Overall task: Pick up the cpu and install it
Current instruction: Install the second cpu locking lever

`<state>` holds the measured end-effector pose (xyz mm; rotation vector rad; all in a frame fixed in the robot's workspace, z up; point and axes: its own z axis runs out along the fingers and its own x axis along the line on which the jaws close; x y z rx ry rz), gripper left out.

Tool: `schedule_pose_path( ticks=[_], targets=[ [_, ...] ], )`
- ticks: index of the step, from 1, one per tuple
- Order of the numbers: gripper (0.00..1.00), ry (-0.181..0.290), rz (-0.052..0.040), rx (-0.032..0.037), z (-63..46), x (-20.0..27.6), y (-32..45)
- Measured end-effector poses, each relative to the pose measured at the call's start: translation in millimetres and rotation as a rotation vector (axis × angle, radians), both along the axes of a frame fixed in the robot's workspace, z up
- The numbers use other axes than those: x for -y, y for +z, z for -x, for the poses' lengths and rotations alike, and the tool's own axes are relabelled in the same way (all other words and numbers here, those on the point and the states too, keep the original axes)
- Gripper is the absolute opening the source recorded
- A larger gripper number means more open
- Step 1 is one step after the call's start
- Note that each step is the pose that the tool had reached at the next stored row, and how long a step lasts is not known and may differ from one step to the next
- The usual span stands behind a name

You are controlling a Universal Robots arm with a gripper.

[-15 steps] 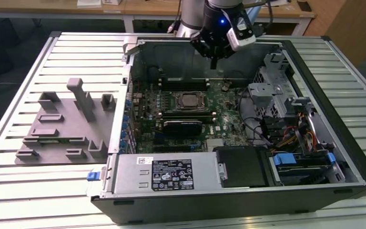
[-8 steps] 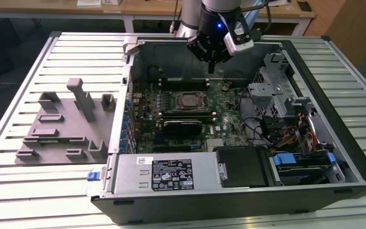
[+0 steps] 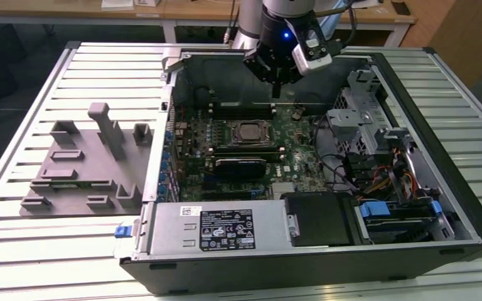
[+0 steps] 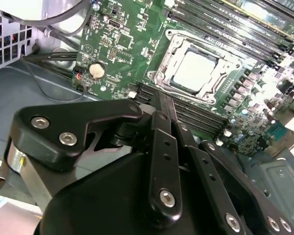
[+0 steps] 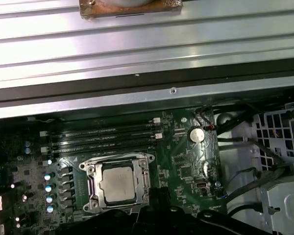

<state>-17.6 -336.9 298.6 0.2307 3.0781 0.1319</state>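
A power supply (image 3: 216, 231) is lying nearest in the open computer case (image 3: 463, 207). Mid-board, the cpu (image 3: 248, 132) is sitting in its socket (image 5: 118, 184). Farther back, the gripper (image 3: 275, 80) is hovering above it, fingers together, empty.

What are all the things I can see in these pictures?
cpu: one, silvery with a pale edge, lying in the socket on the motherboard.
Socket: one, metal frame, around the cpu.
Motherboard: one, green, on the floor of the computer case.
Round battery: one, silver, on the motherboard.
Computer case: one, black and grey, open, on the table.
Power supply: one, grey with a label, at the near edge of the case.
Grey tray: one, on the table at the exterior view's left of the case.
Table: one, ribbed silver metal.
Gripper: one, black, above the motherboard, behind the socket.
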Motion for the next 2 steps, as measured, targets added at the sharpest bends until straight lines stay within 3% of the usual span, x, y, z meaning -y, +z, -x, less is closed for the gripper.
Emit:
schedule_pose_path(
  ticks=[2],
  targets=[
    [0.11,0.000,-0.0001,0.0000,0.1,0.1,0.0]
  ],
)
